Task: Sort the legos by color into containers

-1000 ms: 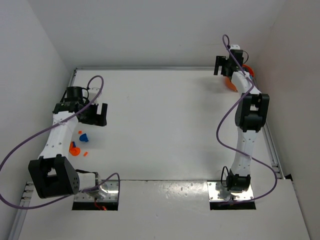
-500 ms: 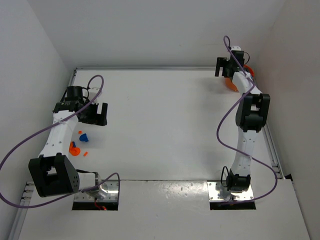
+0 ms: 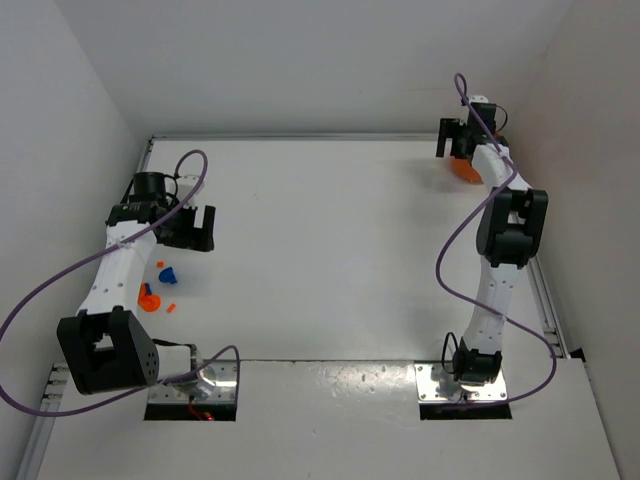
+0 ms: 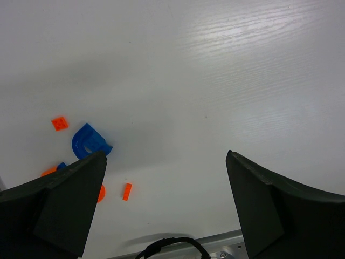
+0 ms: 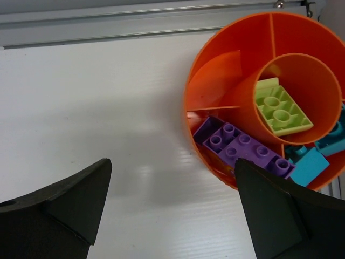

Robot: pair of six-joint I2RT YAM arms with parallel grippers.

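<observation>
My left gripper (image 4: 165,156) is spread wide with nothing between its matte black, wedge-shaped fingers; it hangs over the white table (image 4: 242,65), whose surface shows a faint streaked grain. Down by my left finger lie the loose legos: a glossy blue arch piece (image 4: 89,143), a small flat orange square tile (image 4: 60,123) just beyond it, a thin orange sliver (image 4: 126,191) nearer to me, and a rounded orange piece (image 4: 100,193) half hidden behind the finger; a scrap of blue (image 4: 61,166) peeks out there too, its shape unclear.

My right gripper (image 5: 172,162) is likewise parted and holds nothing; it hovers in the far right corner beside the round orange tub (image 5: 215,81), which sits close to a ridged metal rail (image 5: 108,24). The tub is smooth plastic with thin divider walls around a central cylinder; a lime-green studded brick (image 5: 277,108) lies tilted in that cylinder, a long purple studded brick (image 5: 242,145) fills one outer compartment, and cyan bricks (image 5: 310,164) sit in the next.
</observation>
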